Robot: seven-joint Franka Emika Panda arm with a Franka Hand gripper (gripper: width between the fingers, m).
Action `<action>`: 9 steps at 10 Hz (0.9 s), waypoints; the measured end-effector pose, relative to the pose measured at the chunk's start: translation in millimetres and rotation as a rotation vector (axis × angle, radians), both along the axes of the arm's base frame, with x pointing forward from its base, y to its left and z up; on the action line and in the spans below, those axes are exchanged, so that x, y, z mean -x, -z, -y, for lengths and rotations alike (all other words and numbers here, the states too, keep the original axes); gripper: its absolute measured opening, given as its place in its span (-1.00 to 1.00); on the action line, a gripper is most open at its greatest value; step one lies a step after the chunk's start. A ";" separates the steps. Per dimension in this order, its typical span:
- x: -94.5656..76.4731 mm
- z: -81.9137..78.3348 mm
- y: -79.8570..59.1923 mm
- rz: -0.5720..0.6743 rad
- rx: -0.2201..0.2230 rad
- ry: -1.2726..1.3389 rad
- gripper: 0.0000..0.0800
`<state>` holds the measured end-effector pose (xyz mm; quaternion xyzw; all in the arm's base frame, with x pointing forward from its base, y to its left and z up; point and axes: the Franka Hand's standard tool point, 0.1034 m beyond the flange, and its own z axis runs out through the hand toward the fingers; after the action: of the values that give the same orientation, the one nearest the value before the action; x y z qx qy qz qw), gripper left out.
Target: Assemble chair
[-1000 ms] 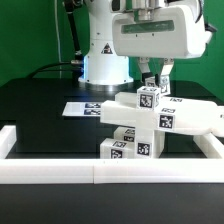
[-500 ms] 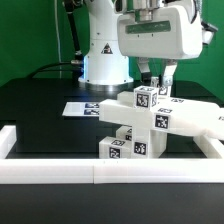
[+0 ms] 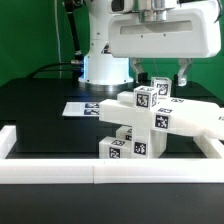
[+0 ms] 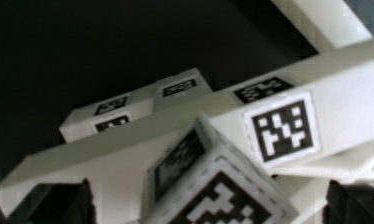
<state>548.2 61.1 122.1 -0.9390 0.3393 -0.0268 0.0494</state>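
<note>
On the black table (image 3: 40, 105), just behind the white border rails (image 3: 110, 172), I have the half-built chair (image 3: 150, 125): a white stack of slab and square-post parts, tagged all over, with one long part (image 3: 190, 118) reaching toward the exterior view's right.

My gripper (image 3: 158, 76) hangs right above the top post (image 3: 148, 97). I see the two fingers apart with the tagged block between or just behind them, but I cannot tell whether either pad touches it. The wrist view is filled with tagged white faces at very close range, and dark finger shapes sit at its edge, which tells me I am near the stack, not whether I am clamped.

My worry, biggest first: the whole stack looks only loosely seated, so a sideways nudge from the wide gripper body could shove or topple it against the rails. Next, the long part looks cantilevered; a downward push on the post might tip it. Smallest, a finger could catch the post's corner and twist it out of line.

Around it, the robot base (image 3: 104, 62) stands well behind, and the marker board (image 3: 85, 108) lies flat just beside the chair on the exterior view's left. The rails close off the near side, so I would judge clearance there as tight.
</note>
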 end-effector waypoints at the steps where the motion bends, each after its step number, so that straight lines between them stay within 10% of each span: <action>1: 0.0 0.4 0.6 0.006 0.008 -0.083 0.62; 9: 0.7 4.8 2.4 0.027 0.081 -0.600 0.40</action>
<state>547.5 56.3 119.7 -0.9981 0.0449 -0.0371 0.0222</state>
